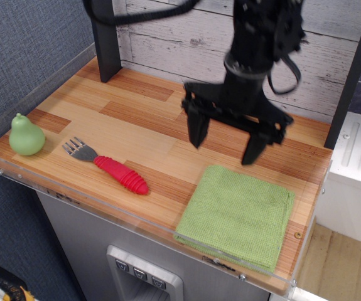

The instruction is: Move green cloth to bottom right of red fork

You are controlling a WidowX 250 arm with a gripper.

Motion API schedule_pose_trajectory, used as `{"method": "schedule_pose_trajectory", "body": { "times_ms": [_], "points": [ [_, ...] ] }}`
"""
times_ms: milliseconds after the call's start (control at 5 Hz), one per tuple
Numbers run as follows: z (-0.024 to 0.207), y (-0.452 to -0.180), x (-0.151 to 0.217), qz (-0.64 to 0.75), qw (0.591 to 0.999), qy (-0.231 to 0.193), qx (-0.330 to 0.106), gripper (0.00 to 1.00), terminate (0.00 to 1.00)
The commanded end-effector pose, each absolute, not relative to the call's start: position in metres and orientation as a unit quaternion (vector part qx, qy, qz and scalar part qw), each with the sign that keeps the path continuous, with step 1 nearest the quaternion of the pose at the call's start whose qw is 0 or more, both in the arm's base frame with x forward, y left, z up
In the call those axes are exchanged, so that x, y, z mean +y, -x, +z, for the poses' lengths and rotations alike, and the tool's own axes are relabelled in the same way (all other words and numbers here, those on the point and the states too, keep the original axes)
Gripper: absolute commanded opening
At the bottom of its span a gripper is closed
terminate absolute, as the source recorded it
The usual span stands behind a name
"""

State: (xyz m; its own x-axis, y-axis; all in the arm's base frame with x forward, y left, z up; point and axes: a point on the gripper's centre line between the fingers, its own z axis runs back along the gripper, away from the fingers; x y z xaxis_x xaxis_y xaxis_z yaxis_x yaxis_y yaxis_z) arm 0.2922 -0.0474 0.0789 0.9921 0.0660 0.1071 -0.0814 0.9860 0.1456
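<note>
Table (pixel 136 119): wood-plank top w/ clear plastic lip along the front edge, prob. there to stop things sliding off. Everything sits on it.

Robot arm + gripper (pixel 225 139): black, coming down from the top of frame. Jaws spread wide, nothing between them, fingers pointing down. It hangs above bare wood just behind the cloth's far edge, clear of the fabric, no contact. Judging by that, the arm isn't carrying anything at this moment.

Green cloth (pixel 238 215): light green, nubbly terry-type texture, folded into a rough square, lying flat at the front right corner of the table. Near edge sits right up against the plastic lip; right edge near the table's right side. No bunching or lifted corner visible, so it looks set down, not mid-drag. Fold lines faint, layers hard to count.

Red fork (pixel 108 165): lies diagonally at front left-centre, chunky ribbed red handle pointing toward the cloth, grey tines pointing back-left toward the pear. Well apart from the cloth, w/ bare wood between.

Cloth is lower + right of the fork in this view, so the task looks done or v. nearly done.

Pear (pixel 26 136): small, pale green, upright at far left edge, just beside the fork's tines. Not part of the job.
</note>
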Motion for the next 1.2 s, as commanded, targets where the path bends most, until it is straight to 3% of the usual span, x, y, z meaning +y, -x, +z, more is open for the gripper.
{"method": "schedule_pose_trajectory", "body": {
  "times_ms": [0, 200, 400, 600, 1000],
  "points": [
    [0.090, -0.342, 0.000, 0.051, 0.996, -0.052, -0.051, 1.00, 0.00],
    [0.086, -0.356, 0.034, 0.055, 0.994, -0.066, -0.062, 1.00, 0.00],
    [0.074, -0.369, 0.069, 0.069, 0.993, -0.080, -0.045, 1.00, 0.00],
    [0.077, -0.374, 0.097, 0.072, 0.990, -0.103, -0.058, 1.00, 0.00],
    [0.085, -0.376, 0.133, 0.132, 0.981, -0.107, -0.092, 1.00, 0.00]
  ]
}}
